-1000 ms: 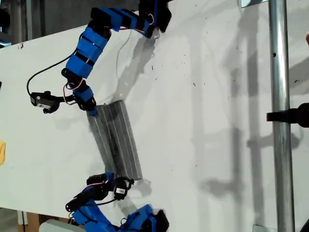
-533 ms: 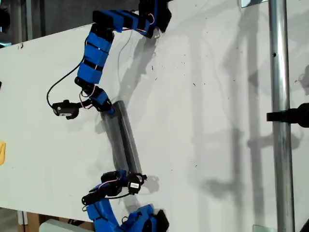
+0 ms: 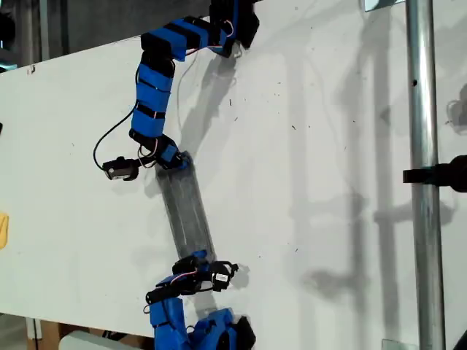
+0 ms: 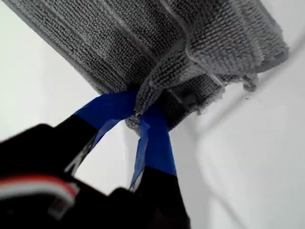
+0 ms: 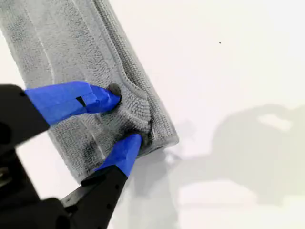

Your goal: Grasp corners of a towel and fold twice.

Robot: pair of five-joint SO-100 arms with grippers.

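**Striped towel pinched at one end and being let go at the other, stretched into a narrow strip**

My first gripper (image 4: 137,112) is closed on a bunched fold at the end of the thin dark grey cloth towel with fine pale stripes (image 4: 190,43). Its two blue-taped fingers (image 4: 155,148) meet in a narrow V with the fabric squeezed between the tips. Beyond those tips the towel runs away in layered folds. One ragged corner (image 4: 248,85) hangs off to the side of the pincer, just clear of the white tabletop (image 4: 267,167).

My second gripper (image 5: 126,119) is opening over the other end of the towel (image 5: 71,43). One blue finger (image 5: 71,101) presses on top and the other comes up at the edge, so the pile puckers between them. A squared corner (image 5: 171,140) lies just past the jaws, flat on the table.

In the exterior view the towel (image 3: 186,208) is a slim folded band on the white table (image 3: 328,146). It is strung between two blue arms, one (image 3: 153,87) holding its far end and the other (image 3: 182,321) letting go of its near end. I cannot tell from the wrist views which arm is which. A bare metal pole (image 3: 423,182) stands well away from both pincers.
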